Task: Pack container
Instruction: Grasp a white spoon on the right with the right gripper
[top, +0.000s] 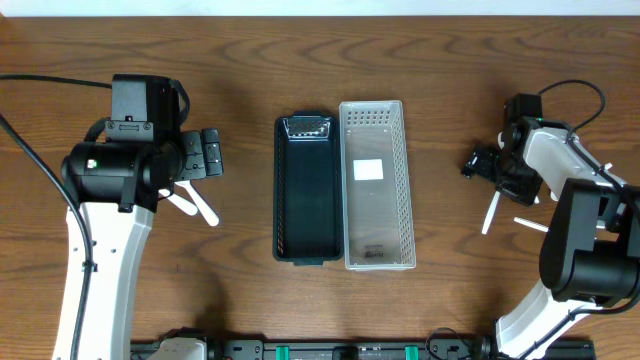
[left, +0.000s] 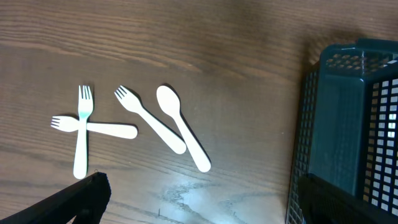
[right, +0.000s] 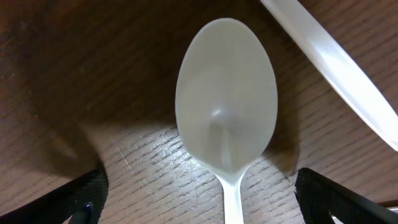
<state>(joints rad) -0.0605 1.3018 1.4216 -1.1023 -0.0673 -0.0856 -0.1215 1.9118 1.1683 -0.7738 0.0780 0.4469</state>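
A black mesh container (top: 305, 190) and a clear perforated container (top: 378, 185) lie side by side at mid-table; neither shows any cutlery inside. My left gripper (left: 199, 205) is open and empty above the wood. In its wrist view lie two crossed white forks (left: 82, 127), a third fork (left: 149, 119) and a white spoon (left: 181, 127), with the black container (left: 348, 124) to the right. My right gripper (right: 202, 202) is open and low over the table. A white spoon (right: 226, 99) lies between its fingers, with its handle running toward the camera.
A second white utensil handle (right: 336, 81) lies just right of the spoon. In the overhead view, white cutlery (top: 195, 205) (top: 491, 213) lies beside the left arm and by the right arm, with another piece (top: 530, 224) further right. The right arm's cable loops behind it.
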